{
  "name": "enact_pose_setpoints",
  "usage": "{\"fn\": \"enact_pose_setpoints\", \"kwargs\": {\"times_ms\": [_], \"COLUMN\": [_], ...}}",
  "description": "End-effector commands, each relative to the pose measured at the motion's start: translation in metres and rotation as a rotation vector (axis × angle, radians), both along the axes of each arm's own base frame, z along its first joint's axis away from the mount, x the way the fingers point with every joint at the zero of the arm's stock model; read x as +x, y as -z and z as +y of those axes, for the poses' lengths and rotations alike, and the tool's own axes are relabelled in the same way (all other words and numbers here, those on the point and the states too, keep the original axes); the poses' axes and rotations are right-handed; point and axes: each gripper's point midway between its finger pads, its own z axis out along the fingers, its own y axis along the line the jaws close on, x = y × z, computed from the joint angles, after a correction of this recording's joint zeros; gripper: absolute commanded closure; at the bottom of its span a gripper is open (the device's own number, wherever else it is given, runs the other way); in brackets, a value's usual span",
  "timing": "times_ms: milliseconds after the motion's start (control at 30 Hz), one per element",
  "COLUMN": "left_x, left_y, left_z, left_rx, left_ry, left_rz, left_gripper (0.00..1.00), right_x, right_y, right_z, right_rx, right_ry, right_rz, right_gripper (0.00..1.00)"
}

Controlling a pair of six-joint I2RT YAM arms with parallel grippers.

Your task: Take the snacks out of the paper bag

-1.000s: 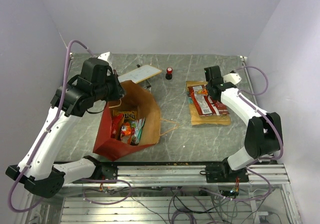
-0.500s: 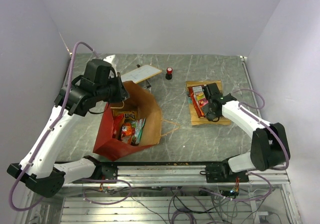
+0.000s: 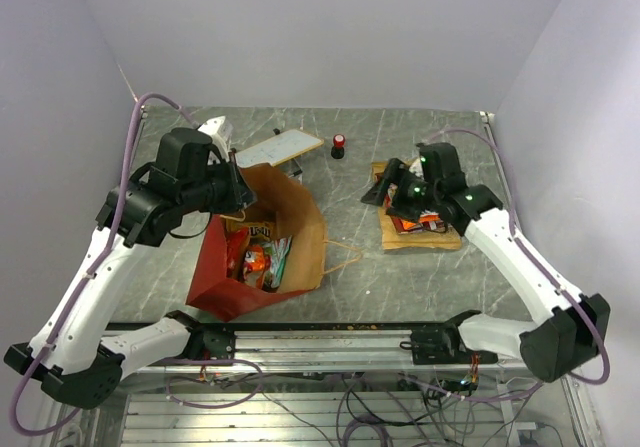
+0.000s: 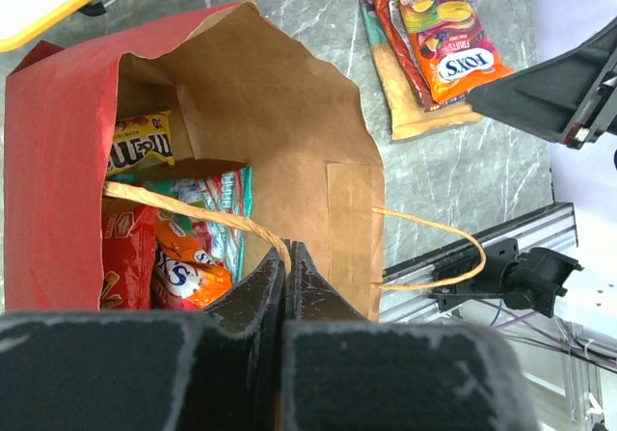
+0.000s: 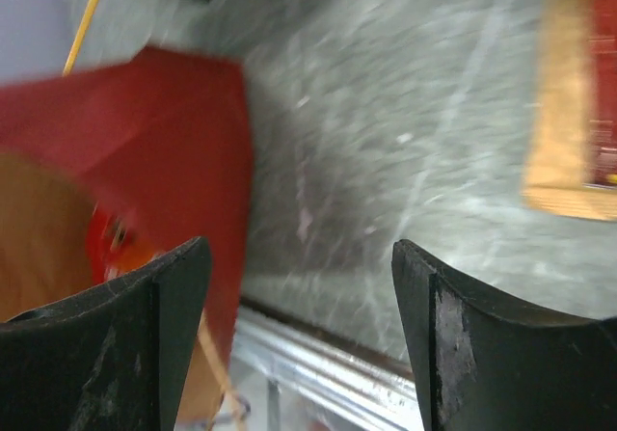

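Observation:
The red paper bag [image 3: 215, 267] stands open at the left of the table, brown inside [image 4: 280, 94]. My left gripper [image 4: 284, 255] is shut on its near twisted handle [image 4: 183, 209] and holds the mouth up. Inside the bag lie several snacks: a yellow packet [image 4: 140, 142], a red one [image 4: 125, 257], an orange one [image 4: 188, 277]. More snacks [image 3: 415, 212] lie flat on the table to the right, an orange fruit packet [image 4: 453, 50] among them. My right gripper [image 3: 385, 189] hovers open and empty above their left edge, with the bag [image 5: 164, 142] ahead of it.
A flat white board [image 3: 280, 149] and a small red-and-black cylinder [image 3: 338, 146] sit behind the bag. The bag's other handle [image 3: 340, 257] trails onto the table towards the right. An aluminium rail [image 3: 350, 342] runs along the near table edge.
My right gripper has opened, lifted off the packets on the table and swung left towards the bag. The left gripper kept hold of the handle and shifted only slightly.

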Motion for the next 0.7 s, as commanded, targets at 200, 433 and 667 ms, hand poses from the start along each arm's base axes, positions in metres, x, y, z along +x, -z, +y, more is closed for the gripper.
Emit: {"fn": "enact_pose_setpoints", "kwargs": {"times_ms": [200,433,667], "left_x": [-0.005,-0.001,0.018], "left_y": [-0.014,-0.028,-0.05], "left_z": [-0.006,-0.008,-0.02], "left_rx": [-0.027,-0.007,-0.019], "left_ry": [0.06,0.087,0.123], "left_rz": [-0.028,-0.051,-0.129], "left_gripper": [0.93,0.93,0.93], "right_x": [-0.064,-0.087,-0.124], "right_y": [-0.012,-0.003,0.007], "right_z": [0.115,0.136,0.166], "right_rx": [0.019,0.07,0.142], "right_ry": [-0.492,-0.493,-0.515], "right_rz": [-0.008,0.011,0.035], "right_gripper": [0.23,0.5,0.83]}}
